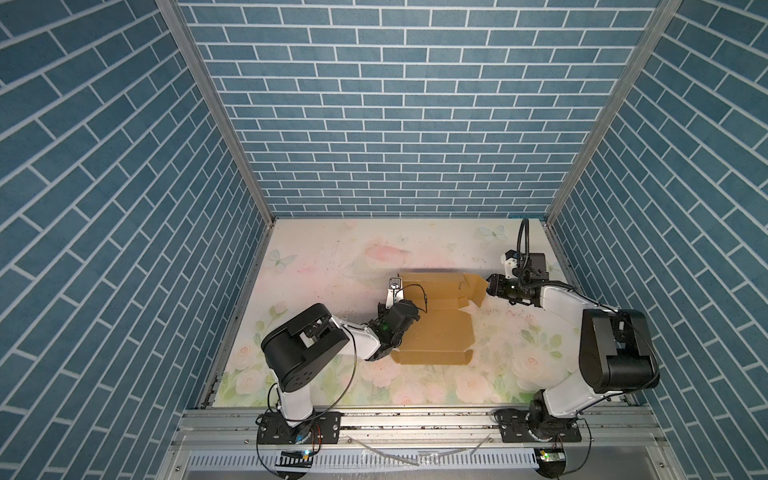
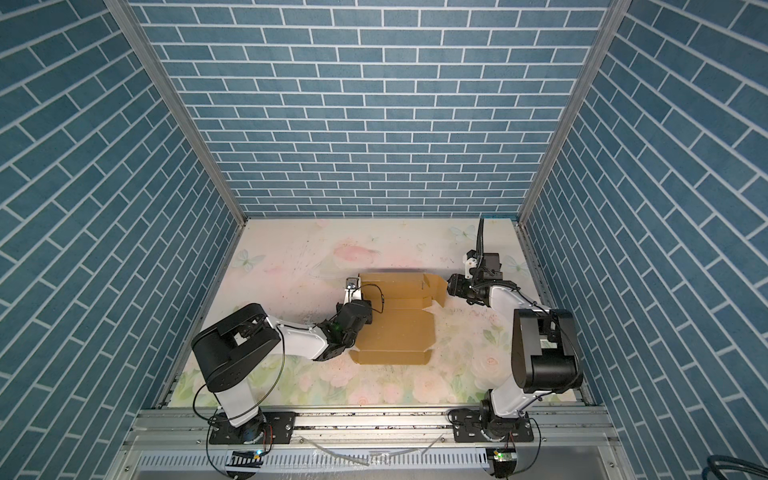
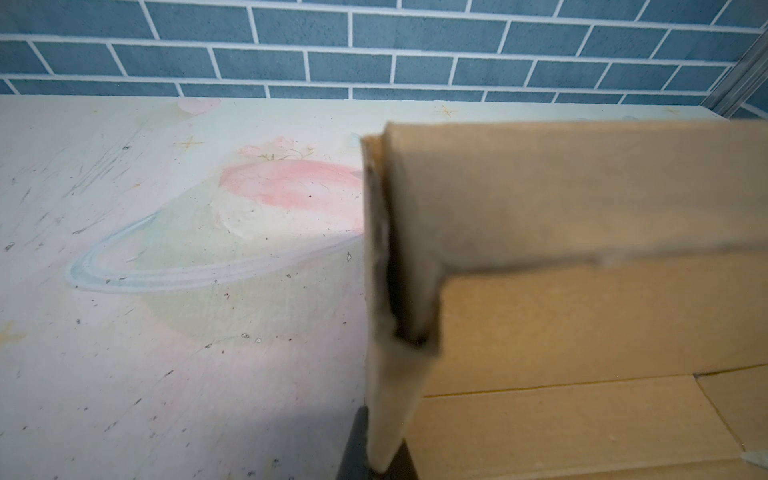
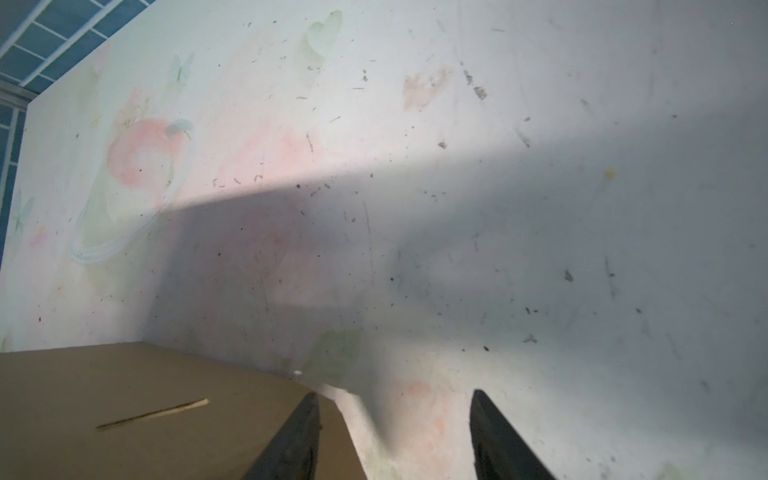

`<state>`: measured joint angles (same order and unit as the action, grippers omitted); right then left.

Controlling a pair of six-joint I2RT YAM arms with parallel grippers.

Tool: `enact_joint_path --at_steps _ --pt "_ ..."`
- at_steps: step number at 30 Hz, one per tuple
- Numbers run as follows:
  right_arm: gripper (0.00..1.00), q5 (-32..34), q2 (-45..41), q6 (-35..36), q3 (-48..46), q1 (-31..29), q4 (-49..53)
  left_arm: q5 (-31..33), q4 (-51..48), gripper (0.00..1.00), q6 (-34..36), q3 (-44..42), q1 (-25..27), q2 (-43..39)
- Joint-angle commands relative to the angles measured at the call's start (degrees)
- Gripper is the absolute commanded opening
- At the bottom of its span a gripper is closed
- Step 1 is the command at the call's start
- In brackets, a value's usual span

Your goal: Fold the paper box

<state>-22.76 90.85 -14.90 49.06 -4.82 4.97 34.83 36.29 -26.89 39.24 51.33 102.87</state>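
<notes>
The paper box (image 1: 436, 332) (image 2: 395, 332) is brown cardboard lying mid-table in both top views, its back wall and side flaps partly raised. My left gripper (image 1: 405, 309) (image 2: 361, 309) sits at the box's left edge. In the left wrist view its dark fingers (image 3: 353, 449) are shut on the thin upright left side wall (image 3: 390, 395). My right gripper (image 1: 490, 284) (image 2: 451, 284) (image 4: 395, 415) is open at the raised right flap (image 1: 478, 291) (image 4: 145, 415). One finger (image 4: 299, 436) lies over that flap's corner, and the other stands over bare table.
The floral table mat (image 1: 332, 270) is enclosed by blue brick-pattern walls at the back and both sides. An aluminium rail (image 1: 415, 424) with the arm bases runs along the front, with thin clear strips (image 1: 386, 455) lying beyond it.
</notes>
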Motion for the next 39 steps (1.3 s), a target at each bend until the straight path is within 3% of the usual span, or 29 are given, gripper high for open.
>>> enact_joint_path --at_steps 1,30,39 --pt "0.57 -2.3 -0.2 3.7 1.1 -1.7 -0.9 -3.4 -7.7 0.01 -0.9 -1.0 -0.1 1.7" --pt "0.56 5.9 -16.3 -0.4 -12.0 -11.1 -0.2 -3.8 -8.3 0.01 -1.4 0.4 0.0 3.0" --pt "0.56 5.7 -20.1 -1.9 -11.5 -12.1 5.1 -3.7 -8.3 0.01 -1.3 0.5 0.0 3.0"
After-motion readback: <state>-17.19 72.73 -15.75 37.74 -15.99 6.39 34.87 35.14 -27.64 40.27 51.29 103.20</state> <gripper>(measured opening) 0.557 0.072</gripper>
